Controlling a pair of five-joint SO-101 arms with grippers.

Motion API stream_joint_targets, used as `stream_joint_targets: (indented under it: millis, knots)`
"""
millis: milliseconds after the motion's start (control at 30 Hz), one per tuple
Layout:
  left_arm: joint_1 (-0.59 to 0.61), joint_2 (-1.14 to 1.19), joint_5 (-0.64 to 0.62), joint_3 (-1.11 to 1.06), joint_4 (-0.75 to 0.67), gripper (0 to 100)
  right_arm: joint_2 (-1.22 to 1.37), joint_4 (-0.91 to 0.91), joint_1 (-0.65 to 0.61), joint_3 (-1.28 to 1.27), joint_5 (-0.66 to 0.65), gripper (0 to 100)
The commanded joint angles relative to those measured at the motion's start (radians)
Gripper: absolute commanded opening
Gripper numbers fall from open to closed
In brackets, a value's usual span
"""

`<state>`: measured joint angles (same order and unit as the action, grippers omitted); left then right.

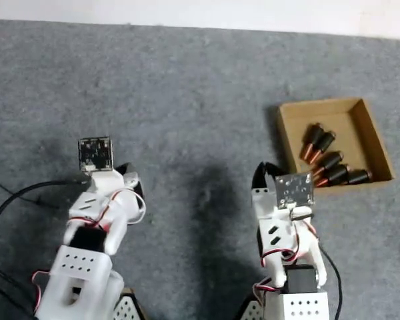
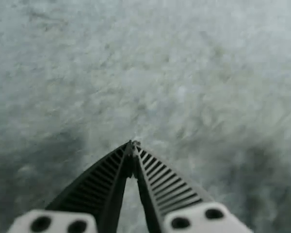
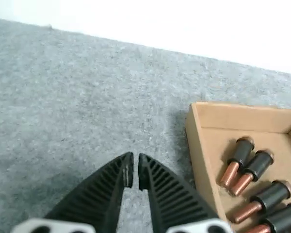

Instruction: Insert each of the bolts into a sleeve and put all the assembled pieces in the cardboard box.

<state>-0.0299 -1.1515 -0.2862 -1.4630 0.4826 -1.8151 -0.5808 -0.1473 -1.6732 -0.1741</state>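
The cardboard box sits on the grey carpet at the right of the high view. Several assembled pieces, copper bolts in black sleeves, lie inside it. In the right wrist view the box is close beside my right gripper, and the assembled pieces lie side by side in it. That gripper is shut and holds nothing. My left gripper is shut and empty too, pointing down at bare carpet. The left arm stands far from the box, and the right arm just in front of it.
Grey carpet covers the table. A white wall runs along the far edge. Black cables trail by the left arm's base.
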Motion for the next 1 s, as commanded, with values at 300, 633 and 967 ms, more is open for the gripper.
stream_joint_targets:
  millis: [300,633,967]
  knots:
    - [0.058,-0.005,0.114,0.102,0.301,0,-0.012,-0.015,-0.004,-0.139,0.000,0.5]
    - [0.058,-0.360,0.115,0.002,0.457,0,-0.004,-0.016,-0.004,-0.137,-0.002,0.5]
    - [0.056,-0.622,0.117,-0.139,0.545,1,-0.004,-0.016,-0.004,-0.137,-0.002,0.5]
